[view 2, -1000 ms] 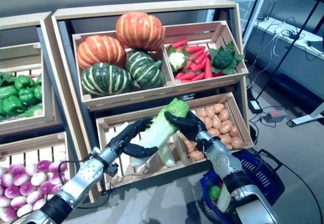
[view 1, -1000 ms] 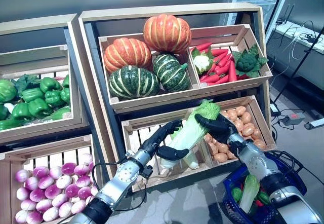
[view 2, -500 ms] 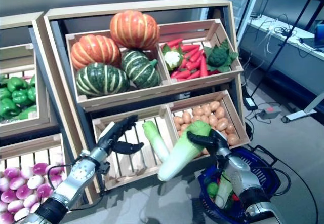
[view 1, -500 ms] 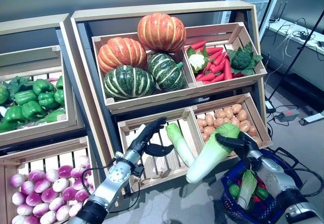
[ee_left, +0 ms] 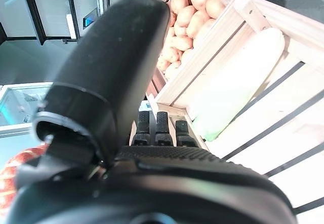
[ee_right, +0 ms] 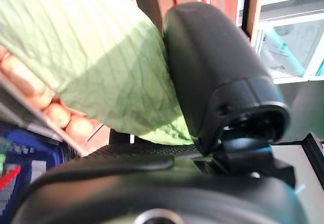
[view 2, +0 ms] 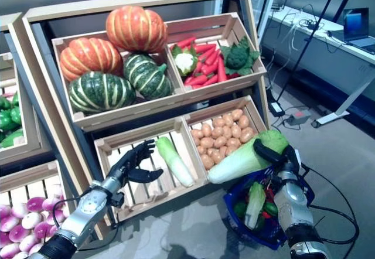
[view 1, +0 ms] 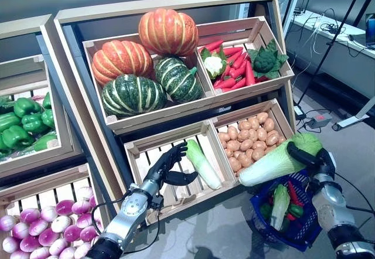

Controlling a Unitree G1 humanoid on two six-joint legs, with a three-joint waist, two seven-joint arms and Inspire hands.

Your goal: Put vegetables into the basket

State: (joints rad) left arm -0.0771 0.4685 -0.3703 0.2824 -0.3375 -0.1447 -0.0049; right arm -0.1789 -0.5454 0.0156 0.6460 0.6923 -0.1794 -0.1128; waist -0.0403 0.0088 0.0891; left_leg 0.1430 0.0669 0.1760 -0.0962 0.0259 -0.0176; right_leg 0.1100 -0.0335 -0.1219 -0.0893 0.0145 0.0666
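My right hand (view 1: 312, 157) is shut on a long napa cabbage (view 1: 275, 162) with a white stalk and green leafy top, and holds it tilted above the blue basket (view 1: 297, 234) on the floor at the lower right. The cabbage's leaves show against the hand in the right wrist view (ee_right: 96, 72). The basket holds another pale green cabbage (view 1: 279, 203) and red and green vegetables. My left hand (view 1: 166, 168) is open and empty inside the lower slatted crate (view 1: 153, 150), beside a second napa cabbage (view 1: 201, 163) lying there; that cabbage also shows in the left wrist view (ee_left: 238, 82).
The wooden vegetable stand (view 1: 164, 10) fills the back and left, with crates on two tiers. A potato crate (view 1: 251, 135) sits just behind the held cabbage. Grey floor (view 1: 234, 235) lies in front of the stand. A tripod and desk (view 1: 337, 30) stand at the far right.
The camera has shifted. My right hand has carried the cabbage right and down, over the basket. My left hand stays open in the lower crate.
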